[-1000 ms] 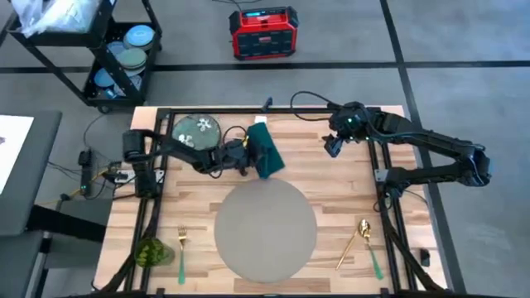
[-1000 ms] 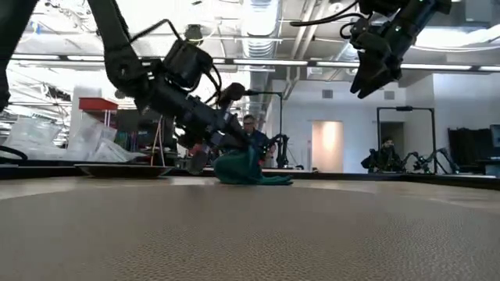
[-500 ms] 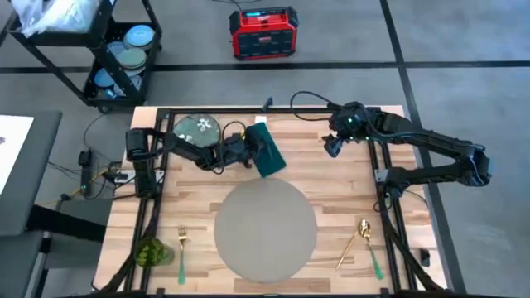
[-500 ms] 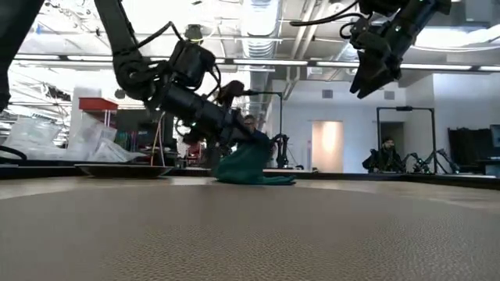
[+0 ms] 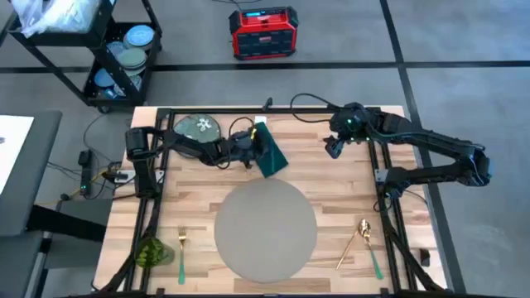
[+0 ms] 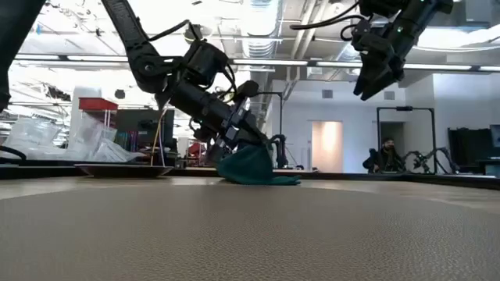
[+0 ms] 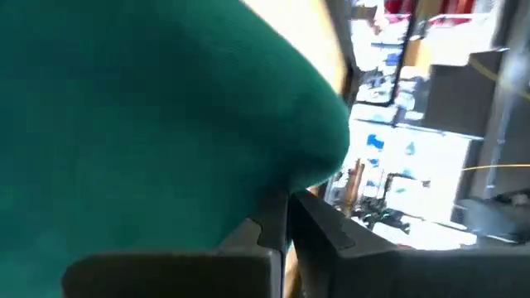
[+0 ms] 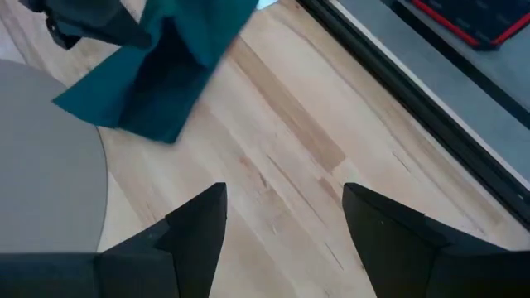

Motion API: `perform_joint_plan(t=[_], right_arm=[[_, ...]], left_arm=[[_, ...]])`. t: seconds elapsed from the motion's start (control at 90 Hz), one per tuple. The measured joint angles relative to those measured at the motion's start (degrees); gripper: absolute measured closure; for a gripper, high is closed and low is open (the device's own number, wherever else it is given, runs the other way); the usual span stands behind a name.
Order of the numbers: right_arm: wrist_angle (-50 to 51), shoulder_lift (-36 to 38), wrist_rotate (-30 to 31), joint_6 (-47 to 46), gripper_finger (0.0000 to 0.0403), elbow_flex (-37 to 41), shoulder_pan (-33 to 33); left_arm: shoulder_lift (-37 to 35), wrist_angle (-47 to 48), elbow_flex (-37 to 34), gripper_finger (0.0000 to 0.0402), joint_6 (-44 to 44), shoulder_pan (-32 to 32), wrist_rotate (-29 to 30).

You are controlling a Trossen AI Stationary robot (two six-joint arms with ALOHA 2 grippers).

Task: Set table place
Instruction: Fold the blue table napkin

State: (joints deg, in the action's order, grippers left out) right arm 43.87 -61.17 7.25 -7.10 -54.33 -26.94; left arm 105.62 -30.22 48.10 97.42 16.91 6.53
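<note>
While left pincer (image 5: 252, 151) grips napkin (image 5: 270, 153), plate (image 5: 196, 127) beside

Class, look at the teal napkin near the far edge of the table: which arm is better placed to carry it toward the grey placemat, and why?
The left. Its pincer is already clamped on the teal napkin, lifting one edge. The right pincer hangs open, apart from it, above bare table.

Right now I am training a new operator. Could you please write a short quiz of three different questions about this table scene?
1. True or false: the teal napkin lies fully on the grey placemat.
2. Which gripper holds the napkin: A left, B right?
3. Fill in: the gold spoon lies on the placemat's ____ side in the high view.

Key: 1 false; 2 A; 3 right.
</note>
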Motion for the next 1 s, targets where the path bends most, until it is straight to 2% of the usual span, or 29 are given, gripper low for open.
perform_joint_plan(t=[0.167,0.4,0.544,0.722,1.0], right_arm=[[-0.05,0.00,0.00,0.01,0.0172,0.00,0.00],[-0.13,0.00,0.00,0.01,0.0172,0.00,-0.02],[-0.15,-0.01,0.00,0.01,0.0172,0.00,-0.02],[-0.12,-0.02,-0.06,0.01,0.0172,0.00,-0.02],[-0.17,0.00,-0.50,-0.02,0.0172,0.00,-0.02]], left_arm=[[0.57,0.49,0.00,0.0402,0.28,0.10,0.76],[0.48,-8.53,0.57,0.0397,-9.12,0.50,2.11],[0.50,-7.99,1.10,0.0370,-10.63,0.70,1.50],[0.52,-3.51,1.14,0.0337,-7.37,0.68,1.50],[0.50,-11.34,1.14,0.0289,-12.74,1.48,1.94]])
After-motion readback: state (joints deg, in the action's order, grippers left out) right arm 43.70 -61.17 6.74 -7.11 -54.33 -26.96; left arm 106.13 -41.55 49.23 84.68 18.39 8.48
